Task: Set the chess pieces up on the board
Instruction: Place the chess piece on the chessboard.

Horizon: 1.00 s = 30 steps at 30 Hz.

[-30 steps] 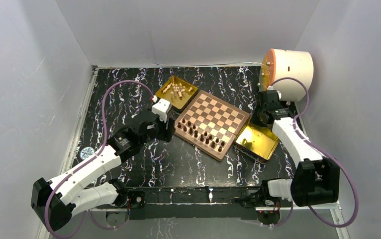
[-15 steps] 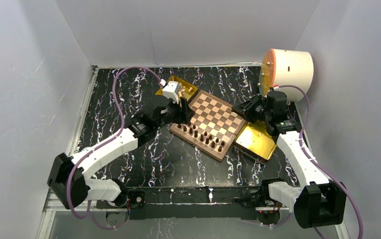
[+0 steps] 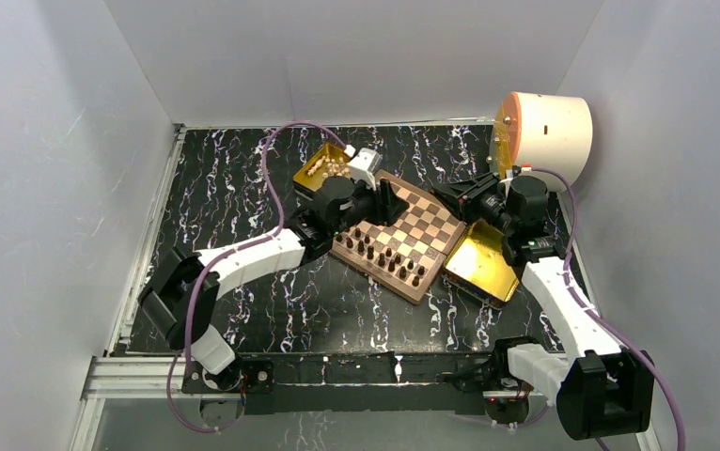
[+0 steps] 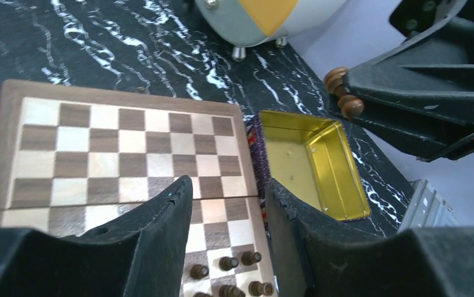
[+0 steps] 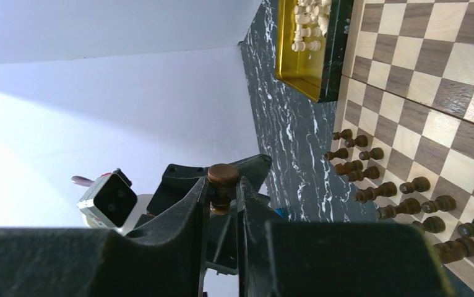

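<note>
The board (image 3: 419, 224) lies tilted in the middle, with dark brown pieces (image 3: 384, 256) in rows along its near side. Cream pieces (image 3: 323, 167) lie in a gold tray at the board's far left. My left gripper (image 3: 396, 201) hovers open and empty over the board's far half; in the left wrist view (image 4: 227, 183) its fingers frame empty squares and a few dark pieces (image 4: 225, 266). My right gripper (image 3: 448, 193) is shut on a dark brown piece (image 5: 223, 179) and holds it in the air at the board's far right corner, facing the left gripper. That piece also shows in the left wrist view (image 4: 344, 93).
An empty gold tray (image 3: 483, 265) lies against the board's right side, also in the left wrist view (image 4: 312, 164). A white cylinder with an orange face (image 3: 544, 132) stands at the back right. Grey walls close in the black marbled table (image 3: 243, 178).
My left arm has swung from the board's left side out over the board. My right gripper has risen from the empty tray and moved left toward the board's far right corner with the piece.
</note>
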{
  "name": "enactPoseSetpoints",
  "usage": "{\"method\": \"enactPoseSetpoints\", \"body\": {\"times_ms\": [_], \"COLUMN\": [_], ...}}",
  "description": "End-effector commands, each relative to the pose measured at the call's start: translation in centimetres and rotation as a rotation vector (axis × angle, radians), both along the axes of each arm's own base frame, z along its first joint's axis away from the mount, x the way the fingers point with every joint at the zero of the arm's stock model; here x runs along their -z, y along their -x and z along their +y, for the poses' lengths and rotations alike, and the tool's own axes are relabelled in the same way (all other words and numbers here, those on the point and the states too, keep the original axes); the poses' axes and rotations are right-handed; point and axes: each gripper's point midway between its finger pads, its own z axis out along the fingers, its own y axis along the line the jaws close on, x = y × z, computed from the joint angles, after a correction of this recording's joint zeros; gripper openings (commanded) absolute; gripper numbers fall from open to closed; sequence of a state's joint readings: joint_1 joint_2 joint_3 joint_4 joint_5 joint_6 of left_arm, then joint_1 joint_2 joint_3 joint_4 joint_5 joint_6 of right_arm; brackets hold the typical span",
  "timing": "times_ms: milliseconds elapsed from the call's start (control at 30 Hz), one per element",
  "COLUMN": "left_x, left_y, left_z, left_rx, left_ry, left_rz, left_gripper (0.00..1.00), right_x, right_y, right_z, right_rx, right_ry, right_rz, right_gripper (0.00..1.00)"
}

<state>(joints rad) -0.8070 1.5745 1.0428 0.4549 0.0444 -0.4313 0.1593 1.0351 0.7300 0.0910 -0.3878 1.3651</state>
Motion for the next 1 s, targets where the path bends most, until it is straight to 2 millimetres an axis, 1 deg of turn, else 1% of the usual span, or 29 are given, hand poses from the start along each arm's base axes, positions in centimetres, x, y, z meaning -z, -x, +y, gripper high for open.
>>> {"method": "enactPoseSetpoints", "body": {"times_ms": [0,167,367,500,600,767,967], "left_x": [-5.5,-5.7,-6.4,-6.9,-6.9,-6.9,-7.5], "left_y": [0.2,0.8,1.2,1.5,1.7,1.5,1.1], "left_z": [-3.1,-5.1,-6.3,-6.5,-6.3,-6.2,-6.6], "left_rx": [0.081,0.14,0.165,0.173,0.169,0.158,0.152], "left_ry": [0.123,0.144,0.168,0.176,0.172,0.172,0.183], "left_rz": [-0.16,-0.184,-0.2,-0.213,-0.217,-0.22,-0.235], "left_gripper": [0.44,0.43,0.42,0.39,0.4,0.4,0.36], "right_x": [-2.6,-2.3,-2.5,-2.4,-2.2,-2.1,-2.2], "right_y": [0.5,0.6,0.5,0.4,0.4,0.6,0.7], "right_z": [0.4,0.4,0.3,0.1,0.2,0.3,0.4], "right_rx": [-0.004,0.003,0.007,0.019,0.016,0.011,0.002], "right_ry": [-0.077,-0.105,-0.109,-0.102,-0.1,-0.111,-0.118], "right_rz": [-0.067,-0.055,-0.062,-0.066,-0.061,-0.062,-0.066], "right_gripper": [0.21,0.21,0.21,0.21,0.21,0.21,0.21]}}
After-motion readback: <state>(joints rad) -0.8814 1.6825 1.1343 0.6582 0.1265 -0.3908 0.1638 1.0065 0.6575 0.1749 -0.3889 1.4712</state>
